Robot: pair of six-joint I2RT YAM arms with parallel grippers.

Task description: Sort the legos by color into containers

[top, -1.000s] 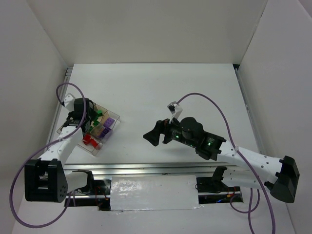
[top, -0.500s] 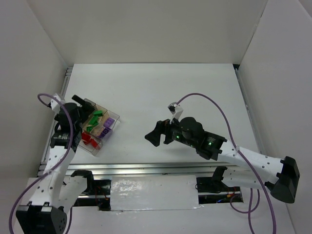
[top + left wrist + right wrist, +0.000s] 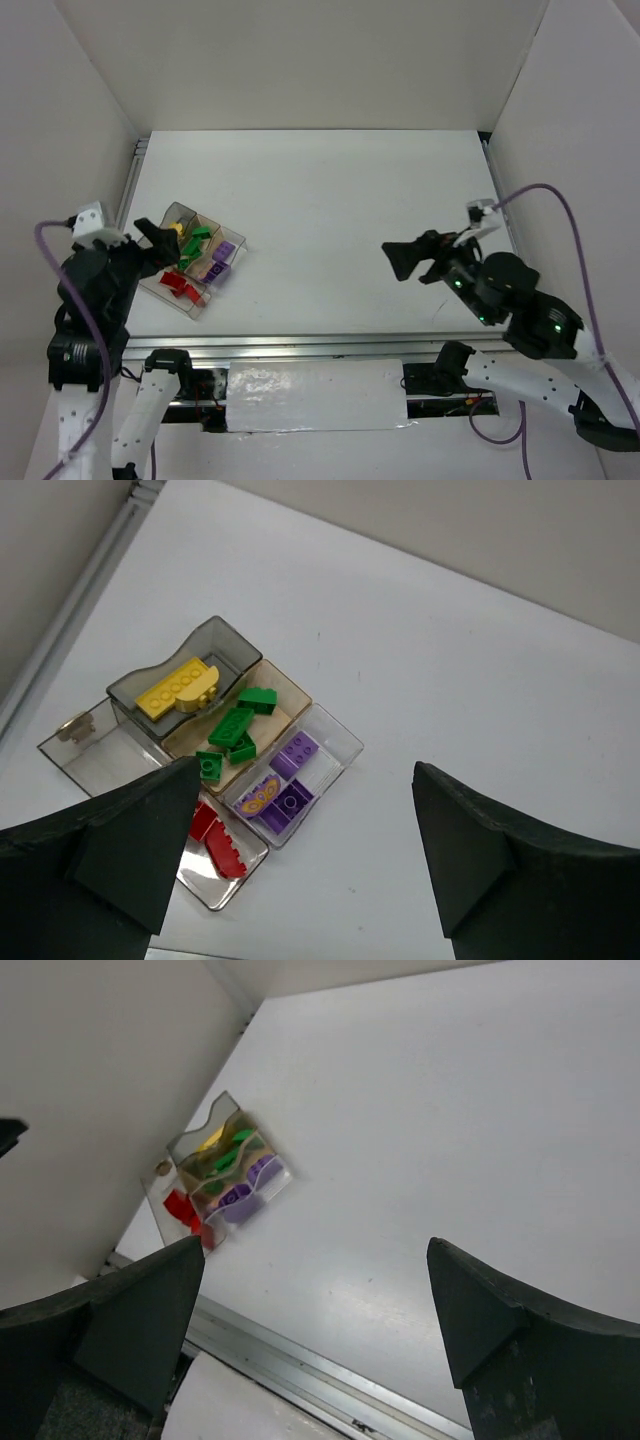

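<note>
Left wrist view: one small clear plastic divided tray [image 3: 340, 727] lies on the white surface [image 3: 480, 660]. Each colour has its own compartment: seemingly two yellow bricks [image 3: 175, 687], four green bricks [image 3: 232, 725], three purple bricks [image 3: 298, 750], two red bricks [image 3: 228, 852]. The left pincer [image 3: 306, 768], raised near the tray, gapes empty. The right pincer [image 3: 316, 1245], well apart from the tray, is spread wide and empty too.

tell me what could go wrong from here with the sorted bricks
1. The left hand hangs open over the tray. A low swing could clip a wall and spill the red bricks lying in the near compartment.
2. The tray sits near the left edge of the table, so a shove might slide it against the rail there.
The right hand is open and far from the tray, so it poses little risk.
</note>
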